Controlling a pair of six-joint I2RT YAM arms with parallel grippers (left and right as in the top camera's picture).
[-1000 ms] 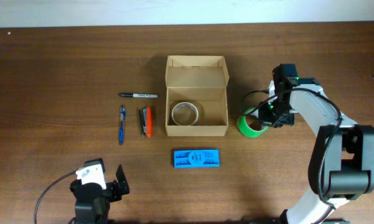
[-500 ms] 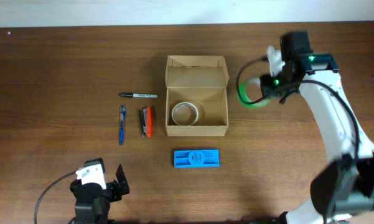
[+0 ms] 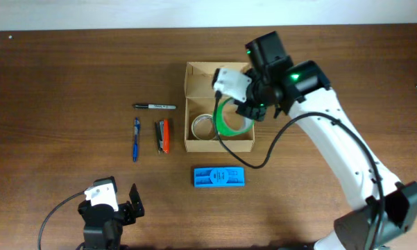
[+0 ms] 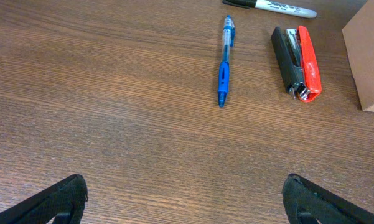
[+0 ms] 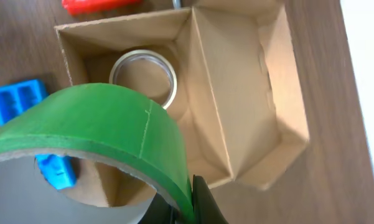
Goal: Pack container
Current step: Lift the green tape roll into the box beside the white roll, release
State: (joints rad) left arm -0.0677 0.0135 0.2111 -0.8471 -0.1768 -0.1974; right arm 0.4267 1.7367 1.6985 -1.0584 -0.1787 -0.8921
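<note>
The cardboard box (image 3: 218, 145) sat open near the middle of the table (image 3: 55, 69), its flap lid (image 3: 218, 80) folded back on the far side and a roll of clear tape (image 3: 206, 126) lying flat inside. The right gripper (image 3: 244, 105) was clenched on a roll of green tape (image 3: 226, 119), holding it on edge over the right part of the box's opening. The left gripper (image 4: 183, 196) hung released and empty near the table's front edge, well apart from everything. Being thin corrugated card, the box was probably light and fairly stiff, yet easy to dent and likely to slide if nudged. A wall's top rim or the flap's free edge looked the best place to take hold. Left of the box lay a red and black stapler (image 4: 299, 62), a blue pen (image 4: 224, 62) and a black marker (image 4: 271, 6) that appeared to read "Sharpie". The writing on the blue case (image 3: 218, 176) in front of the box was too small to read.
</note>
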